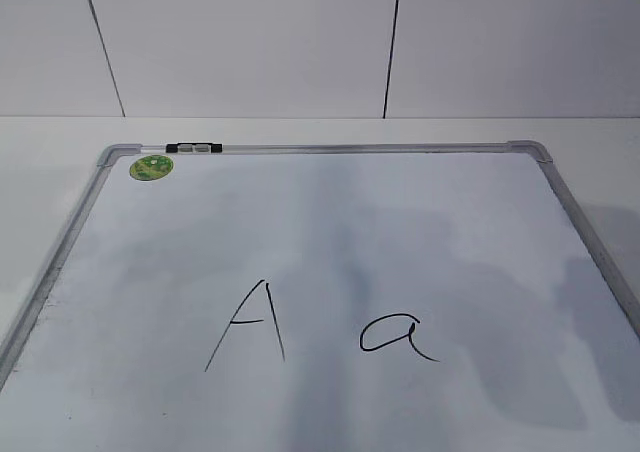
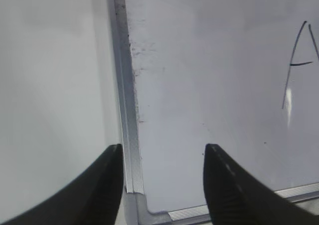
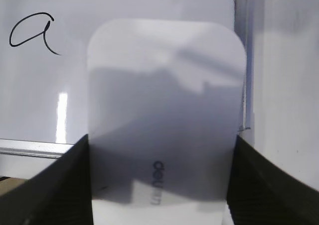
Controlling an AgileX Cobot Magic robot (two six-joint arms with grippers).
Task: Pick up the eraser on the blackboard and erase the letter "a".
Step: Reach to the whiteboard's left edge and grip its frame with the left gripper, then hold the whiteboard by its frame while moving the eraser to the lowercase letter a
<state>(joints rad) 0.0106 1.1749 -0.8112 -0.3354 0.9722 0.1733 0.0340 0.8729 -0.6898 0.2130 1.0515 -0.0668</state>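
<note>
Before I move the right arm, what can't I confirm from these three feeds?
- Exterior view: both tools and the eraser lie outside the frame.
- Right wrist view: eraser hides the blackboard beneath; contact unclear.
- Right tool: fingers on both sides of the eraser, grip force unconfirmed.
- Left wrist view: letter "a" out of frame.

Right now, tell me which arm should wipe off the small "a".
Right. The right gripper has its fingers on both sides of the eraser, with the letter "a" close by on the blackboard. The left gripper is open and empty near capital "A".
</note>
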